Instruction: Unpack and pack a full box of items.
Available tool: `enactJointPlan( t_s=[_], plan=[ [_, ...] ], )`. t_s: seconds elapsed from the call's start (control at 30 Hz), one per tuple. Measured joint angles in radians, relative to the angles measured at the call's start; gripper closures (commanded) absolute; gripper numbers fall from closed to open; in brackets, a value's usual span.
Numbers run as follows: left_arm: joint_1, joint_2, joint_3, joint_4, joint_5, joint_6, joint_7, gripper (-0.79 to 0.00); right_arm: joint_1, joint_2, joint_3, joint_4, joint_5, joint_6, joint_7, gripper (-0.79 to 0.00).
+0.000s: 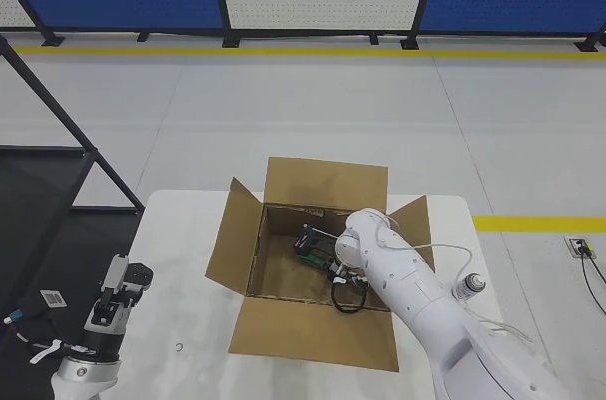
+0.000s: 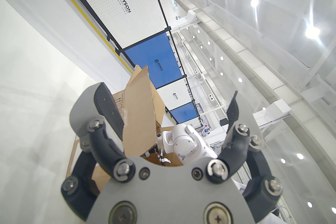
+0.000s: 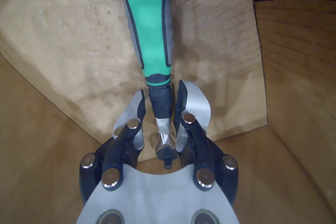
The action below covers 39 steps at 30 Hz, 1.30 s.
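Right wrist view: right gripper (image 3: 161, 97) sitting deep inside cardboard box (image 3: 65, 25), claw closing around black neck of ratchet wrench (image 3: 147, 22). Green-and-grey handle pointing away from palm toward box wall, chrome ratchet head lying between finger bases. Top view: box standing open on white table (image 1: 183, 300), flaps splaying outward, right arm's wrist sitting inside it, wrench lying between right claw's fingers. Left gripper (image 1: 123, 285) hanging at table's left edge, well apart from box, claw gaping wide, gripping nothing, pointing upward.
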Motion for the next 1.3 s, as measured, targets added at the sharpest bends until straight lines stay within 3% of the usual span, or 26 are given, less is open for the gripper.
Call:
enactJointPlan(
  t_s=[0.07,0.47,0.83,1.07,1.3],
  plan=[
    [0.000,0.000,0.000,0.000,0.000,0.000,0.000,-0.785,0.000,-0.002,0.000,0.002,-0.001,0.000,0.003,0.000],
    [0.000,0.000,0.000,0.000,0.000,0.000,0.000,-0.785,0.015,0.007,0.014,0.002,-0.021,-0.032,-0.059,0.000],
    [0.000,0.000,0.000,0.000,0.000,0.000,0.000,-0.785,-0.019,0.074,0.059,-0.105,-0.069,-0.082,-0.176,0.000],
    [0.000,0.000,0.000,0.000,0.000,0.000,0.000,-0.785,-0.106,0.152,0.124,-0.323,-0.125,-0.082,-0.203,0.000],
    [0.000,0.000,0.000,0.000,0.000,0.000,0.000,-0.785,-0.295,0.254,0.263,-0.733,-0.218,0.007,-0.095,0.000]
  ],
)
